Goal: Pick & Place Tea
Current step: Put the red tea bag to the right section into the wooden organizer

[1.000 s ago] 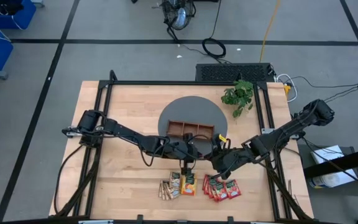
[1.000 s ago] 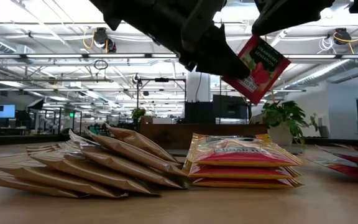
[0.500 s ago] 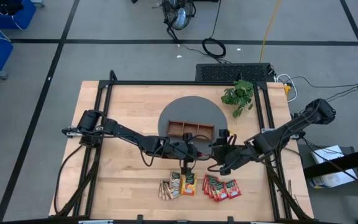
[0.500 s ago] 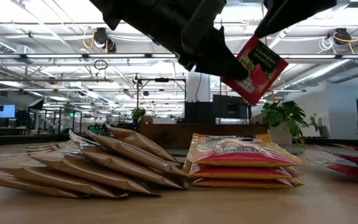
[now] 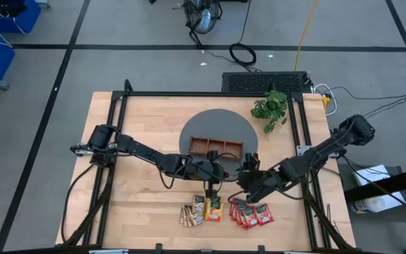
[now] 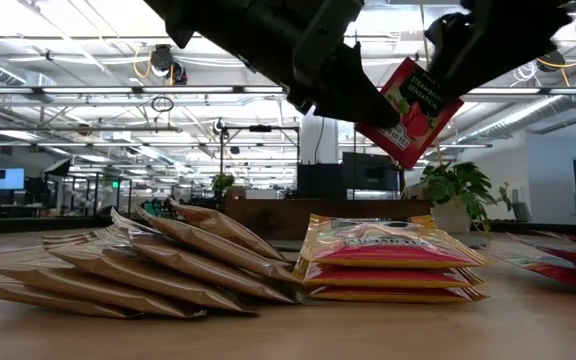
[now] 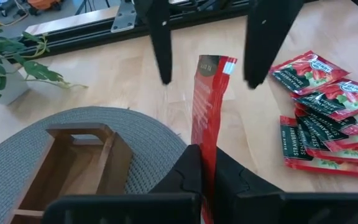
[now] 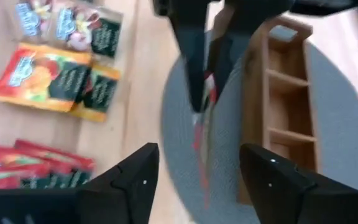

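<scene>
I see the left gripper (image 7: 202, 163) pinching a red sachet (image 7: 209, 102) aloft near the tray (image 5: 217, 146), right gripper (image 8: 194, 167) spread around its free end.

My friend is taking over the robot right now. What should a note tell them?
Left gripper: shut on one red tea sachet, held in the air.
Right gripper: open, fingers either side of that sachet, not gripping.
Brown wooden three-compartment tray on the grey round mat: compartments look empty.
Sachet piles on the table: green-and-tan, orange, red.
Done: one sachet lifted. Left: place it, then the rest.
</scene>
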### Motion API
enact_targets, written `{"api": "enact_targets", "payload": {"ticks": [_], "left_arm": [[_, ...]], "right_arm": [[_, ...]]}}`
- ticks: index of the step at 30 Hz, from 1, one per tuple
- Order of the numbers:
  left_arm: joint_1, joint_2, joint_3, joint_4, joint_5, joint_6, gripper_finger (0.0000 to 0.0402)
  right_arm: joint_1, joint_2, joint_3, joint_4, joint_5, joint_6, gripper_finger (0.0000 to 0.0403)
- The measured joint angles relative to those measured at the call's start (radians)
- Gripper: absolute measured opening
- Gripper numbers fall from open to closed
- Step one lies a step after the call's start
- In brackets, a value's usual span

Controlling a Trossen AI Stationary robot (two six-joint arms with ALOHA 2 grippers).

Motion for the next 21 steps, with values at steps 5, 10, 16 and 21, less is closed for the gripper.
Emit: {"api": "enact_targets", "payload": {"ticks": [5,10,16,21], "left_arm": [[0.0,0.0,0.0,0.0,0.0,0.0,0.0029],[0.0,0.0,0.0,-0.001,0.0,0.001,0.001],[0.0,0.0,0.0,-0.007,0.001,0.016,0.004],[0.0,-0.006,0.0,-0.077,-0.01,0.016,0.0104]], "right_arm": [[-0.028,0.02,0.0,0.014,-0.002,-0.051,0.0141],[-0.038,0.02,0.0,0.023,-0.08,-0.112,0.005],[-0.043,0.02,0.0,0.011,-0.077,-0.14,0.0006],[-0.058,0.016,0.0,-0.055,-0.078,-0.121,0.0001]]}}
